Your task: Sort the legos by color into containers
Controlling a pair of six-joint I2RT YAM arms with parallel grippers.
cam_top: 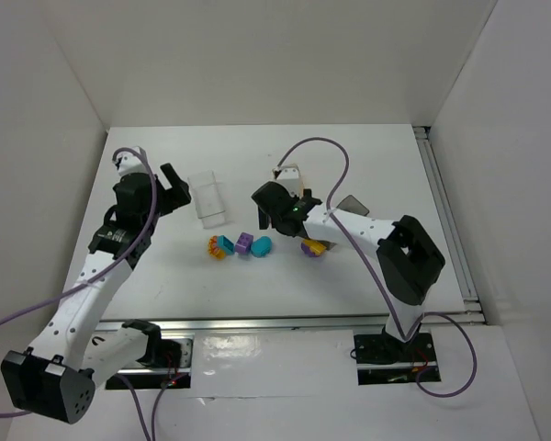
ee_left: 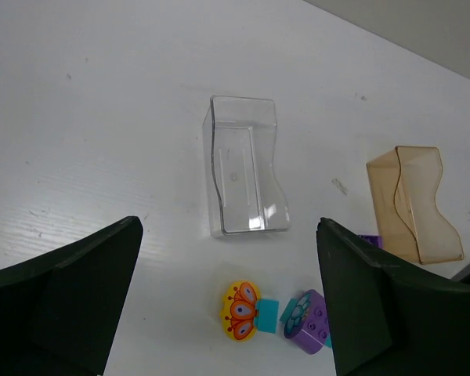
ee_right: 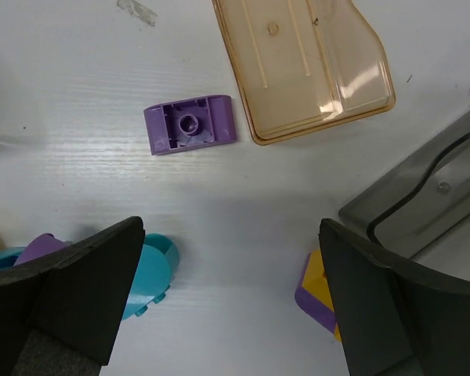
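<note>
Left jaws: apart, empty.
Right jaws: apart, empty.
Purple brick (ee_right: 190, 124): loose on worktop (ee_right: 78, 180), 8 o'clock of peach tray (ee_right: 305, 63).
Other bricks (cam_top: 241, 245): all but one clustered on worktop, 5 o'clock of clear tray (cam_top: 209, 199).

**Trays, open, rectangular: 3**
- One clear tray (cam_top: 208, 199), one peach-tan tray (ee_right: 305, 63) and one dark grey tray (cam_top: 351, 204).
- All three stand on the worktop (cam_top: 395, 156), between its middle and its far edge.

**Bricks, loose: 5 counted**
- Purple, 2: one studded purple brick (cam_top: 244, 243) and one upturned purple brick (ee_right: 190, 124). The upturned one shows plainly only in the right wrist view.
- Teal, 1: one rounded teal brick (cam_top: 262, 245).
- Two-colour, 2: one yellow-and-teal piece (cam_top: 220, 246) with a butterfly print, and one purple-and-yellow piece (cam_top: 313, 248).
- It cannot be told whether either two-colour piece is a single brick or two joined.
</note>
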